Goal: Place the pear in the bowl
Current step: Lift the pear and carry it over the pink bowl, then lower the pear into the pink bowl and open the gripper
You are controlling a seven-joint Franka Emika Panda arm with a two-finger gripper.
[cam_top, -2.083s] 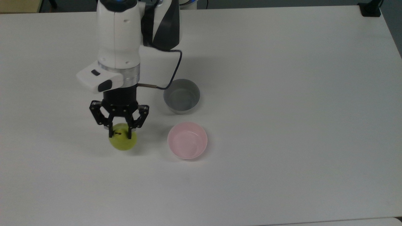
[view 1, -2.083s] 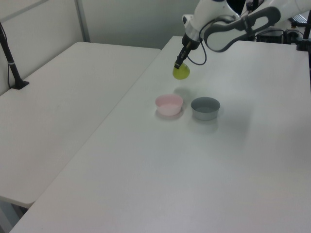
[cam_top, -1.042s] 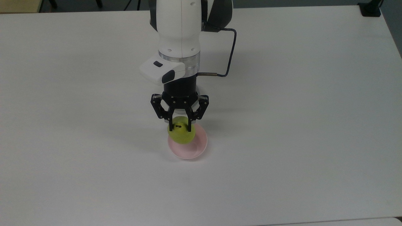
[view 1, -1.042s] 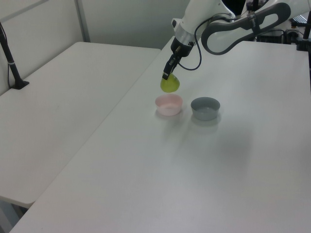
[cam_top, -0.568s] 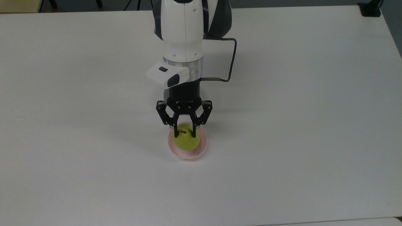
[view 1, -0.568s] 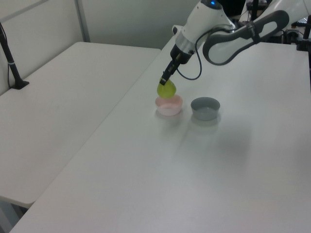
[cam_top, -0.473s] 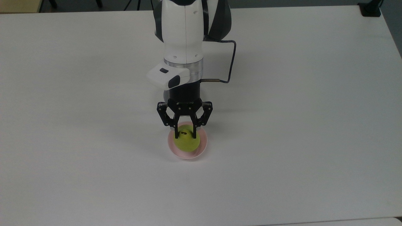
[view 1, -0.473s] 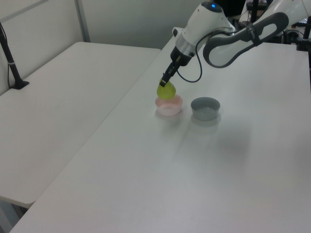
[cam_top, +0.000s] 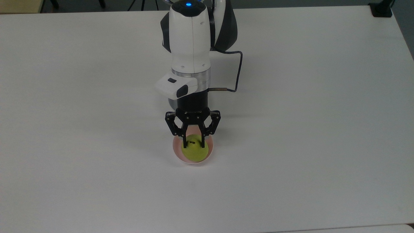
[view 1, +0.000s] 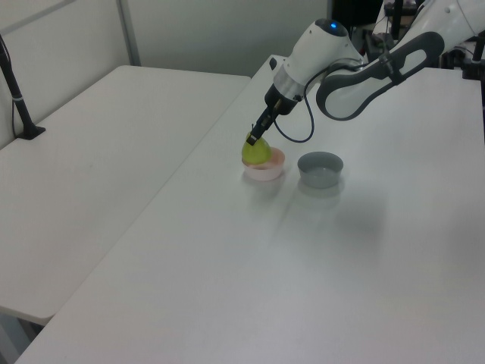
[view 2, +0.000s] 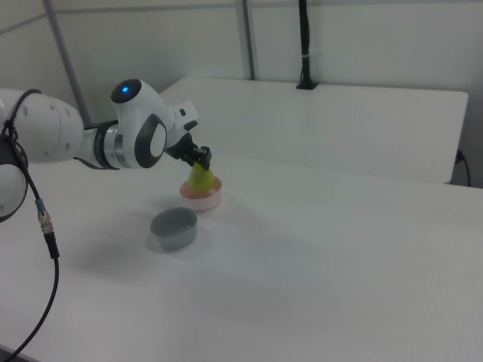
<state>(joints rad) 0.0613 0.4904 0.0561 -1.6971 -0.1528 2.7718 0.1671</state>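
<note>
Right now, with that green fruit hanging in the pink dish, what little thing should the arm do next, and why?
Probably open the gripper. Its fingers are shut on the pear near the stem, and in the top view the pear sits inside the rim of the pink bowl. The left view shows its bottom low in the bowl, so letting go should leave it there.

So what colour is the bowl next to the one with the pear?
Grey bowl, clearest in the left view.

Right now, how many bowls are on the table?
2. A pink bowl sits under the gripper with the pear in it, and a grey bowl stands beside it, on the left view's right. None seems hidden.
</note>
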